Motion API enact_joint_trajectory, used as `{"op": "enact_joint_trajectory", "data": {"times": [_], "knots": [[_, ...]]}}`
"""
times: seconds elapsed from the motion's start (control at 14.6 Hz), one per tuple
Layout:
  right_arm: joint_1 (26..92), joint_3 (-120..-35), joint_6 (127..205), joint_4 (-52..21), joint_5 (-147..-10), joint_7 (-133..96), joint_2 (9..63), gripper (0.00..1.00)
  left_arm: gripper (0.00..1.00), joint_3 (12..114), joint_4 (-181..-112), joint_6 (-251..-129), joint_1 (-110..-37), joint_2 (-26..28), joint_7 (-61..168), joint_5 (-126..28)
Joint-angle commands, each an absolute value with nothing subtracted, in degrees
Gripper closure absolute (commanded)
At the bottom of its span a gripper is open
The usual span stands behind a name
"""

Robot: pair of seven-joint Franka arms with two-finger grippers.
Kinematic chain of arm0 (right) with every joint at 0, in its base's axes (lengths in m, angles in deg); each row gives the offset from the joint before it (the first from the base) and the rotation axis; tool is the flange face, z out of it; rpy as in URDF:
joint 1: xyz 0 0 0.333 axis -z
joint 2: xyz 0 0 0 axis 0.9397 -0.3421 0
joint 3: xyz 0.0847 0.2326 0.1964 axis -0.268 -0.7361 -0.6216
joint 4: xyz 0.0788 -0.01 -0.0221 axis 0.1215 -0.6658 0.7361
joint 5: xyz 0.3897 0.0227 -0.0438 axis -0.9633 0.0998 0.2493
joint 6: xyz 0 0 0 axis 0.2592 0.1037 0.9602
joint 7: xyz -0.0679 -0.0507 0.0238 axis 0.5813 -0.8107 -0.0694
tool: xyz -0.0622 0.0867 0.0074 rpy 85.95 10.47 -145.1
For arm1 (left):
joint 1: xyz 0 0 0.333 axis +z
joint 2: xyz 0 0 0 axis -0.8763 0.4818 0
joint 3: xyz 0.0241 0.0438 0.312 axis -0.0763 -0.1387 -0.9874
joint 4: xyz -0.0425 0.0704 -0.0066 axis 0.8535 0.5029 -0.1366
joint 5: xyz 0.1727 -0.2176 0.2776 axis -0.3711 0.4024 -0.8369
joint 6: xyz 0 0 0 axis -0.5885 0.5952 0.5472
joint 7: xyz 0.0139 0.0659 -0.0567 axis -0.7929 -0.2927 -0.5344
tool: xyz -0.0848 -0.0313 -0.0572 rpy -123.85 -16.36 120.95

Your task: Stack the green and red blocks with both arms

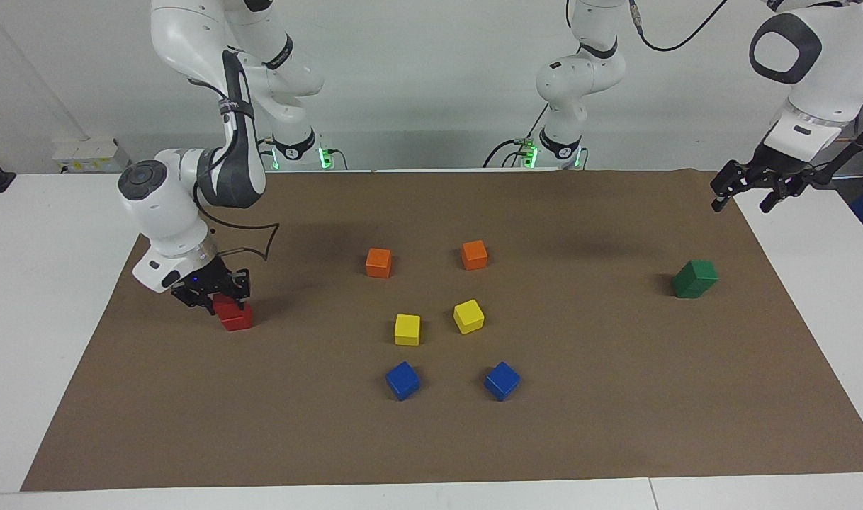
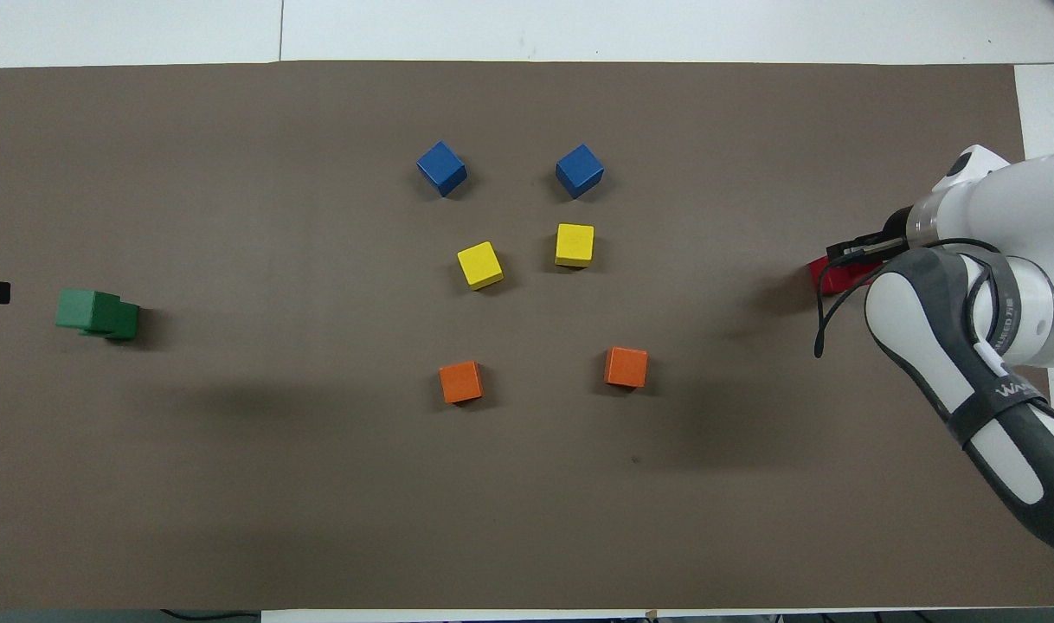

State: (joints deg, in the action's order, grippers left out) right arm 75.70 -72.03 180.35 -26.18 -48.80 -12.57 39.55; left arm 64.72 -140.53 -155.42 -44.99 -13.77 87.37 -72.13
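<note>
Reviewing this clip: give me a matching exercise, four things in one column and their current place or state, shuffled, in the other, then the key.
Things:
1. left gripper
2. right gripper
3. green blocks
4. blue blocks

Places or states:
A. farthest from the robots, on the brown mat
B. shut on the upper red block
C. stacked at the left arm's end, nothing touching them
D. open, raised at the mat's edge

Pairs: 1-D, 2-B, 3-C, 4-A

Six cubes are clustering mid-surface (image 1: 616, 397), orange pair (image 1: 378, 263), yellow pair (image 1: 407, 330), blue pair (image 1: 402, 380), leaving narrow lanes between them and wide bare mat lying open toward both arms' ends.
</note>
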Motion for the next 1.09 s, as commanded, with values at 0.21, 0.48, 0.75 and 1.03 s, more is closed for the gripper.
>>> {"op": "enact_joint_trajectory", "data": {"times": [0.21, 0.48, 0.75, 1.03], "knots": [[76.59, -72.38, 181.47, -27.63, -49.22, -10.76, 40.67, 1.00, 0.00, 65.17, -132.88, -147.31, -49.06, -11.66, 79.23, -74.06], [76.50, -72.38, 181.47, -27.63, -49.22, -10.93, 40.67, 1.00, 0.00, 64.82, -129.63, -142.74, -52.50, -10.52, 79.23, -73.79], [76.50, -72.38, 181.47, -27.63, -49.22, -11.20, 40.67, 1.00, 0.00, 63.59, -126.02, -139.13, -54.78, -8.76, 79.14, -74.06], [76.50, -72.38, 181.73, -27.55, -49.22, -11.37, 40.67, 0.94, 0.00, 63.67, -125.84, -137.63, -54.78, -8.85, 79.14, -73.79]]}}
